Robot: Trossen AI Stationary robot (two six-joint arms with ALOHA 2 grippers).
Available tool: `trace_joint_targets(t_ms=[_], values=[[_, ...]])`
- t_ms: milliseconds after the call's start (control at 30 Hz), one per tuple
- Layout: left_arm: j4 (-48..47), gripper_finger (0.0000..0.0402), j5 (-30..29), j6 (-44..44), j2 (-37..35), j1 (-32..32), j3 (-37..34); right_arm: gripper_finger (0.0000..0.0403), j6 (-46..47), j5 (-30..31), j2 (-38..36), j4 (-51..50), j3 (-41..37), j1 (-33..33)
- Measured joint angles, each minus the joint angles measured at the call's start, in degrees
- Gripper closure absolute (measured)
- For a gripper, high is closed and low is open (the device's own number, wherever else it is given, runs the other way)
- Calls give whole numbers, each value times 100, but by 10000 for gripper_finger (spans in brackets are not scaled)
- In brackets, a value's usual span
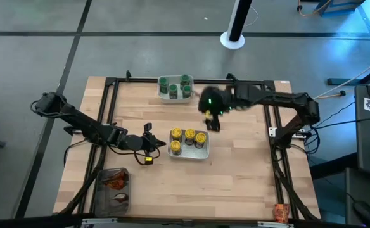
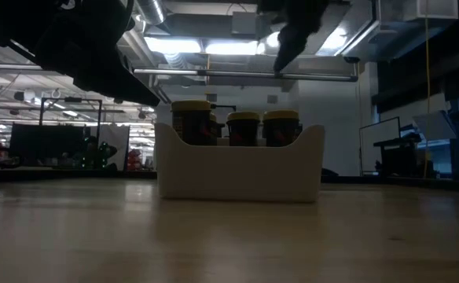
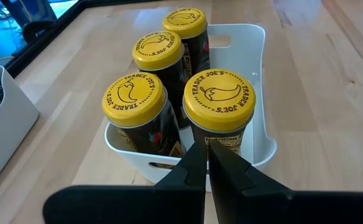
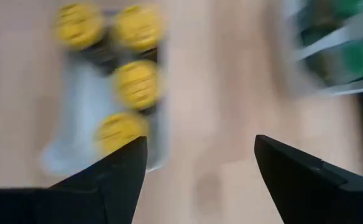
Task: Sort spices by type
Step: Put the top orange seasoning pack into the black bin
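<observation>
- Table (image 1: pixel 236 171): a pale wooden top with a dark frame, seen from above with both arms reaching in from its sides.
- Yellow-capped jars (image 1: pixel 189 134): four stand upright, long axes vertical and caps facing up, packed together in a white bowl (image 1: pixel 188 154) near the middle of the table. The left wrist view shows the printed caps (image 3: pixel 219 100) and the dark labelled sides; the low view shows three caps (image 2: pixel 244 119) above the bowl's wall (image 2: pixel 237 169).
- Green-capped jars (image 1: pixel 173 88): a group stands upright, caps up, in a second white bowl (image 1: pixel 174 99) at the far edge of the table, well apart from the yellow group.
- Brown-orange packets (image 1: pixel 113 183): these lie flat in a clear grey tray (image 1: pixel 98 190) at the near left corner; the direction of their long axes cannot be told.
- Left gripper (image 1: pixel 152 143): just beside the left side of the bowl of yellow-capped jars, fingers pressed together and empty; the left wrist view shows the closed fingertips (image 3: pixel 197 163) directly in front of the nearest jar.
- Right gripper (image 1: pixel 211 120): above the table between the two white bowls, fingers spread apart with nothing between them; the right wrist view shows the separated fingers (image 4: pixel 125 171) over bare wood.
</observation>
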Motion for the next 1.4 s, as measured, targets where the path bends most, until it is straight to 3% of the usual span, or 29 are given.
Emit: trace_joint_targets(t_ms=[267,433,1000,1233,1400], values=[[0,399,2,-117,0,2,0,107,1829,233,-72,-1167,0,1461],[0,399,2,-32,0,4,0,107,2748,554,-72,-1338,0,2172],[15,399,2,-471,0,-2,0,107,4548,975,-72,-1846,1,3610],[55,399,2,-442,0,-2,0,107,7029,167,-72,-3028,2,4386],[44,399,0,-462,0,-16,0,107,8535,-251,-72,-2847,2,5081]])
